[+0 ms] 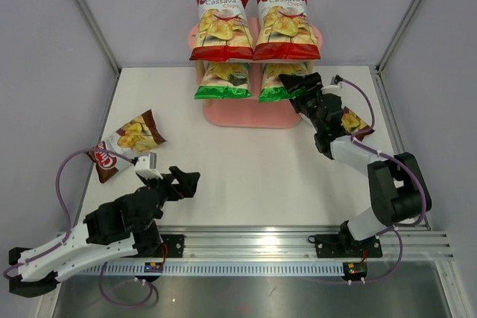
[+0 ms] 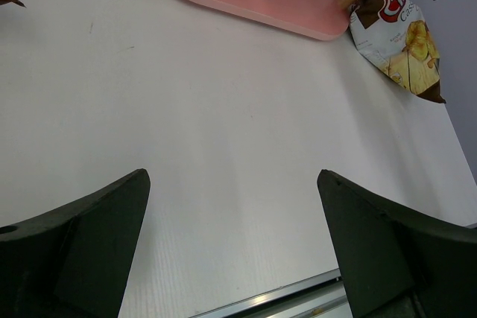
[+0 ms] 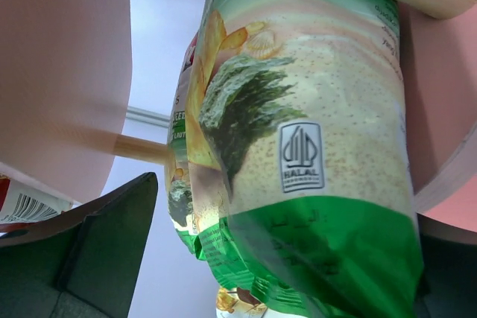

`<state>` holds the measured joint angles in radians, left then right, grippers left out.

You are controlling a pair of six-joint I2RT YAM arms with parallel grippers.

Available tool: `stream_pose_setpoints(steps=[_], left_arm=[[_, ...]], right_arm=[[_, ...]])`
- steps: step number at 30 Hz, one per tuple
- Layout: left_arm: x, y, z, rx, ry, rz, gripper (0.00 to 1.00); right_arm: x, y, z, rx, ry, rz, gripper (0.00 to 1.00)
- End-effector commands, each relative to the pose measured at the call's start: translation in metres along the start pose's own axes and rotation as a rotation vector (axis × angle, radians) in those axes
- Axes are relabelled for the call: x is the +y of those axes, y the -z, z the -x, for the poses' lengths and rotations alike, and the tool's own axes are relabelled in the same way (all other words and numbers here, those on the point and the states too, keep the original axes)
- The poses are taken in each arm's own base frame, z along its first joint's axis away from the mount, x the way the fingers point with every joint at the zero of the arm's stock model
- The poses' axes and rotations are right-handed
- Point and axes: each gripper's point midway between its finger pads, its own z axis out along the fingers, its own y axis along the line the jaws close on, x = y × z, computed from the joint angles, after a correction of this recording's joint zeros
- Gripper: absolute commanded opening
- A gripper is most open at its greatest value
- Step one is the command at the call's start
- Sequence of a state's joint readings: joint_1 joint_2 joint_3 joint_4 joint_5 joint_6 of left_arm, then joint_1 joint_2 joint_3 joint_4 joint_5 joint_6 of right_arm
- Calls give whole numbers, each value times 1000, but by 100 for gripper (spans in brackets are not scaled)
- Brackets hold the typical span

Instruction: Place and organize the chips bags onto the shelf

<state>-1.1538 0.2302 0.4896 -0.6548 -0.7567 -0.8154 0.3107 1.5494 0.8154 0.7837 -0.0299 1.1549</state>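
Keeping like colours paired, I have my right gripper (image 1: 299, 86), jaws apart, straddling the right-hand green bag (image 3: 298, 147) on the middle tier of the shelf (image 1: 246, 118); my left gripper (image 1: 186, 182) hangs spread over the desk (image 1: 246, 176), 2 brown bags (image 1: 127, 143) unshelved.

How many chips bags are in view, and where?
6. On the shelf: left red bag and right red bag on top, left green bag and right green bag one tier below. On the table: left brown bag, and right brown bag partly behind the right arm.
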Motion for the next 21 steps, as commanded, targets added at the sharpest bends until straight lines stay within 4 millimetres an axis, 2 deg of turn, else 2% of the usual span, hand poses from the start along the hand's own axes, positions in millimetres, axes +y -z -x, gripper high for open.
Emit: stream_pose_setpoints(steps=[1, 10, 13, 14, 17, 18, 21], left_arm=[[-14, 2, 21, -51, 34, -31, 99], [-12, 4, 21, -44, 29, -27, 99], [-13, 4, 22, -47, 34, -30, 99], [-13, 4, 21, -46, 31, -30, 99], [-14, 4, 22, -47, 34, -33, 99], [-14, 4, 23, -48, 36, -32, 99], [-13, 5, 22, -44, 34, -28, 99]], right_arm=[[25, 2, 15, -51, 48, 15, 99], [22, 11, 15, -46, 26, -25, 99], [22, 11, 15, -52, -14, -29, 95], [22, 10, 15, -48, -20, -30, 90], [22, 6, 12, -41, -65, -34, 84], [21, 5, 13, -47, -80, -39, 77], [20, 4, 14, -59, -90, -63, 73]])
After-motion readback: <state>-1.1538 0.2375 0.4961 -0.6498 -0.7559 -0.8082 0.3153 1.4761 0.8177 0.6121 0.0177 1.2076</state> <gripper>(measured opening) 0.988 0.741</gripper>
